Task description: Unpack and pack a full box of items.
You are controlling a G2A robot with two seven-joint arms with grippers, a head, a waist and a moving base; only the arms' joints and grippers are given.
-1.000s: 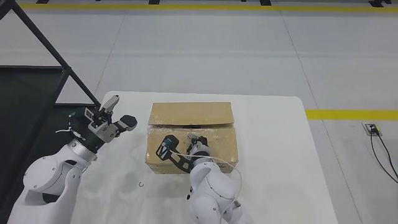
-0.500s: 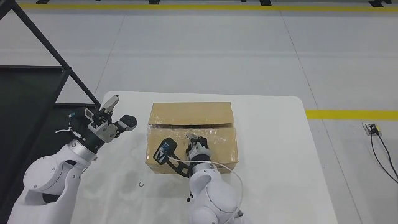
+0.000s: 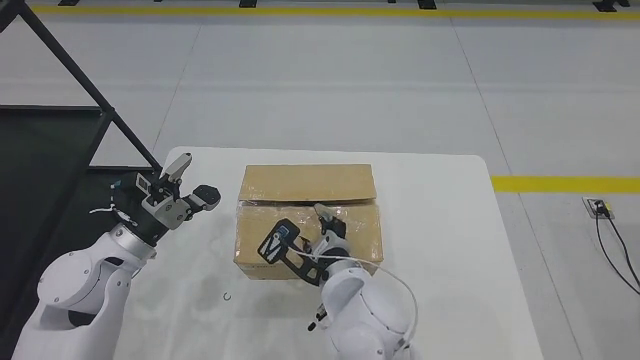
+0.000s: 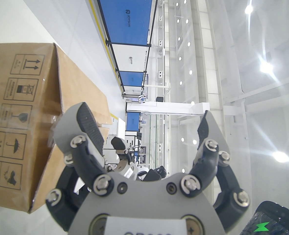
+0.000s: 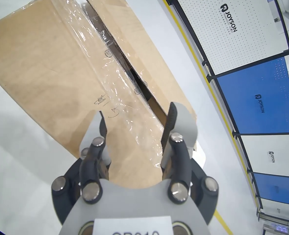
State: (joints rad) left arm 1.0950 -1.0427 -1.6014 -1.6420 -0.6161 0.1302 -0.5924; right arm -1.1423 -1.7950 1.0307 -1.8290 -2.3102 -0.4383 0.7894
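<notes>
One brown cardboard box [image 3: 305,182], clear tape [image 5: 105,74] along its seam, flaps [image 5: 139,50] parted by a dark slit, contents hidden. Above, right gripper [image 5: 135,114] spread; beside, left gripper [image 4: 145,113] wide.

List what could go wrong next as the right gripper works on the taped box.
1. Crinkled tape runs along the flap seam of the box; if it holds anywhere, lifting a flap may drag the whole box, since the left gripper hangs open beside it, bracing nothing.
2. The right gripper, open over the tape, could snag on it.
</notes>
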